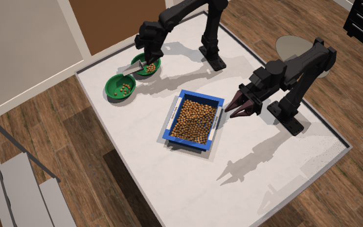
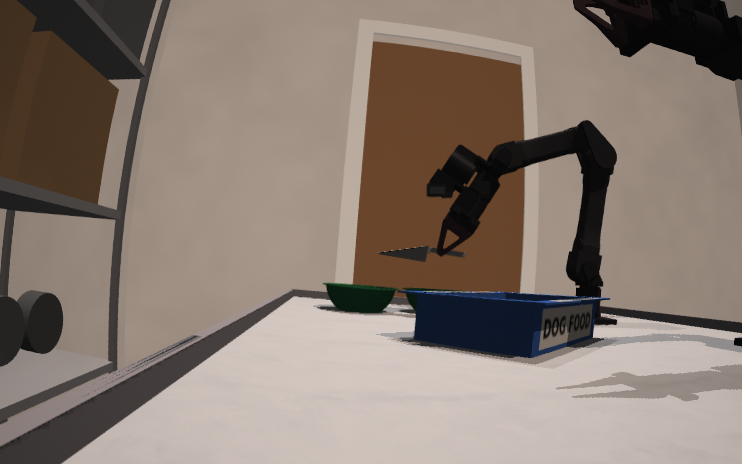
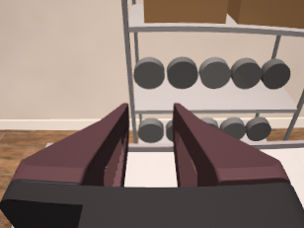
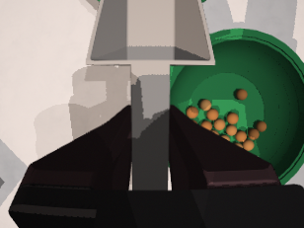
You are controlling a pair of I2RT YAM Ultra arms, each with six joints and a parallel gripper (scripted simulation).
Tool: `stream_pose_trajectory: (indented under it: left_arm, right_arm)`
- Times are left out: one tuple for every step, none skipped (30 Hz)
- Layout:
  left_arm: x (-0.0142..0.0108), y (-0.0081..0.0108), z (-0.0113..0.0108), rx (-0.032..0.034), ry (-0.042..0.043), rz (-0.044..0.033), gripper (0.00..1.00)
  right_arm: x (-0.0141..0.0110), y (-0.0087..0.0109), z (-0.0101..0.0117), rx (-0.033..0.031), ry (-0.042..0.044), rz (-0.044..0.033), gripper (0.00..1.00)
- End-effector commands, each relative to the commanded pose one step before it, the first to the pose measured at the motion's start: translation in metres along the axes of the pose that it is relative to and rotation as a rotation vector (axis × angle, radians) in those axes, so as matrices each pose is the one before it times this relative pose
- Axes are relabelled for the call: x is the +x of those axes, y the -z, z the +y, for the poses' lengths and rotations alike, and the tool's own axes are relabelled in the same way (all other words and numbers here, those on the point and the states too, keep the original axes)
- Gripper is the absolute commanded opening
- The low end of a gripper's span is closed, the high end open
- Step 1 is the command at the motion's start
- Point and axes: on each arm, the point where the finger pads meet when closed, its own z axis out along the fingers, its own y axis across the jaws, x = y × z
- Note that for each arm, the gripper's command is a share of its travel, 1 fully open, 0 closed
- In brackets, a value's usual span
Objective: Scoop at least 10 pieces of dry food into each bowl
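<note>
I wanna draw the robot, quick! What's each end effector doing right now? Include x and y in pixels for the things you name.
Left end effector [image 1: 227,114] [image 3: 151,105]: open a bit, holding nothing.
Right end effector [image 1: 147,63] [image 2: 440,253] [image 4: 151,108]: closed on the scoop [image 1: 132,68] [image 2: 407,253] [image 4: 150,29].
</note>
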Motion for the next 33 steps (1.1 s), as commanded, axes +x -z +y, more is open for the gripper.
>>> stream_pose_trajectory:
  left_arm:
    - [-0.03960, 0.01671, -0.00468, 0.01266, 0.02456, -0.10171, 0.26]
    - [-0.00549, 0.00105, 0.00664, -0.02071, 0.00486, -0.02046, 0.26]
    - [0.00306, -0.00237, 0.00061, -0.00166, -0.00016, 0.00813, 0.26]
    - [-0.00001, 0.00000, -0.00001, 0.00003, 0.00000, -0.00002, 0.26]
    - [-0.00129, -0.00018, 0.00575, -0.01613, 0.00189, -0.00558, 0.26]
    - [0.00330, -0.00253, -0.00053, 0.00138, 0.00009, 0.00874, 0.26]
    - [0.00151, -0.00004, -0.00313, 0.00836, 0.00062, 0.00382, 0.26]
    - [0.01166, -0.00731, 0.00433, -0.01175, 0.00039, 0.02709, 0.26]
    - [-0.00334, 0.00036, -0.00016, 0.00039, 0.00004, -0.00643, 0.26]
    - [-0.00082, 0.00010, -0.00529, 0.01386, 0.00075, -0.00187, 0.26]
    - [0.00459, -0.00339, 0.00354, -0.00908, -0.00057, 0.01164, 0.26]
    - [-0.00618, 0.00484, 0.00004, 0.00018, 0.00004, -0.01647, 0.26]
    - [-0.00078, 0.00214, -0.00020, 0.00105, 0.00000, 0.00062, 0.26]
    - [0.00000, 0.00000, 0.00000, 0.00000, 0.00000, 0.00000, 0.26]
    - [0.00000, 0.00000, 0.00000, 0.00000, 0.00000, 0.00000, 0.26]
    - [0.00633, -0.00141, -0.00038, 0.00090, -0.00523, 0.01440, 0.26]
    - [-0.00226, -0.00221, 0.00325, -0.00883, 0.00125, -0.00516, 0.26]
    - [-0.00002, 0.00002, -0.00119, 0.00311, 0.00016, -0.00008, 0.26]
    - [0.00704, -0.00382, -0.00286, 0.00764, -0.00708, 0.02058, 0.26]
    - [-0.00645, 0.00608, -0.00088, 0.00328, 0.00010, -0.01635, 0.26]
    - [0.00089, 0.00073, 0.00005, -0.00014, 0.00000, 0.00176, 0.26]
    - [-0.00516, 0.00026, -0.00002, 0.00007, 0.00003, -0.01680, 0.26]
    - [0.00117, -0.00001, 0.00001, -0.00004, -0.00001, 0.00472, 0.26]
    - [0.00143, -0.00001, -0.00001, 0.00002, -0.00001, 0.00576, 0.26]
    - [-0.00002, 0.00000, 0.00000, -0.00001, 0.00000, -0.00006, 0.26]
    - [-0.00002, 0.00001, 0.00000, 0.00001, 0.00000, -0.00007, 0.26]
    - [0.00001, 0.00000, 0.00000, -0.00001, 0.00000, 0.00003, 0.26]
    - [0.00003, -0.00001, 0.00000, 0.00000, 0.00000, 0.00008, 0.26]
    - [-0.00001, 0.00000, 0.00000, 0.00000, 0.00000, -0.00004, 0.26]
    - [-0.00001, 0.00001, 0.00000, 0.00000, 0.00000, -0.00005, 0.26]
    - [0.00000, 0.00000, 0.00000, 0.00000, 0.00000, 0.00000, 0.26]
    - [0.00000, 0.00000, 0.00000, 0.00000, 0.00000, 0.00000, 0.26]
    - [0.00000, 0.00000, 0.00000, 0.00000, 0.00000, 0.00000, 0.26]
  right_arm:
    - [-0.02433, 0.01247, -0.00134, -0.00126, -0.00076, -0.08699, 0.00]
    - [0.00000, 0.00000, 0.00000, 0.00000, 0.00000, 0.00000, 0.00]
    - [0.00000, 0.00000, 0.00000, 0.00000, 0.00000, 0.00000, 0.00]
    - [0.00000, 0.00000, 0.00000, 0.00000, 0.00000, 0.00000, 0.00]
    - [0.00000, 0.00000, 0.00000, 0.00000, 0.00000, 0.00000, 0.00]
    - [0.00000, 0.00000, 0.00000, 0.00000, 0.00000, 0.00000, 0.00]
    - [0.00000, 0.00000, 0.00000, 0.00000, 0.00000, 0.00000, 0.00]
    - [0.00000, 0.00000, 0.00000, 0.00000, 0.00000, 0.00000, 0.00]
    - [0.00000, 0.00000, 0.00000, 0.00000, 0.00000, 0.00000, 0.00]
    - [0.00000, 0.00000, 0.00000, 0.00000, 0.00000, 0.00000, 0.00]
    - [0.00000, 0.00000, 0.00000, 0.00000, 0.00000, 0.00000, 0.00]
    - [0.00000, 0.00000, 0.00000, 0.00000, 0.00000, 0.00000, 0.00]
    - [0.00000, 0.00000, 0.00000, 0.00000, 0.00000, 0.00000, 0.00]
    - [0.00000, 0.00000, 0.00000, 0.00000, 0.00000, 0.00000, 0.00]
    - [0.00000, 0.00000, 0.00000, 0.00000, 0.00000, 0.00000, 0.00]
    - [0.00000, 0.00000, 0.00000, 0.00000, 0.00000, 0.00000, 0.00]
    - [0.00000, 0.00000, 0.00000, 0.00000, 0.00000, 0.00000, 0.00]
    - [0.00000, 0.00000, 0.00000, 0.00000, 0.00000, 0.00000, 0.00]
    - [0.00000, 0.00000, 0.00000, 0.00000, 0.00000, 0.00000, 0.00]
    - [0.00000, 0.00000, 0.00000, 0.00000, 0.00000, 0.00000, 0.00]
    - [0.00000, 0.00000, 0.00000, 0.00000, 0.00000, 0.00000, 0.00]
    - [0.03355, -0.00798, 0.01366, -0.02793, 0.03070, 0.07511, 0.00]
    - [0.00347, -0.00012, 0.00229, -0.00357, 0.00552, 0.01068, 0.00]
    - [0.00449, -0.00104, 0.00455, -0.00688, 0.01152, 0.00186, 0.00]
    - [0.00495, -0.00008, 0.00562, -0.00796, 0.01235, -0.00028, 0.00]
    - [0.00798, -0.00102, 0.00640, -0.00995, 0.01690, 0.00773, 0.00]
    - [0.00930, -0.00127, 0.00725, -0.01136, 0.01852, 0.00906, 0.00]
    - [0.00813, -0.00060, 0.00683, -0.00853, 0.01039, 0.00242, 0.00]
    - [0.00385, -0.00062, 0.00282, 0.00724, 0.01569, -0.00983, 0.00]
    - [0.00170, -0.00004, 0.00365, -0.00293, 0.01175, -0.01215, 0.00]
    - [0.00000, 0.00000, 0.00000, 0.00000, 0.00000, 0.00000, 0.00]
    - [0.00000, 0.00000, 0.00000, 0.00000, 0.00000, 0.00000, 0.00]
    - [-0.00284, 0.00314, 0.00366, -0.00603, 0.01005, -0.01639, 0.00]
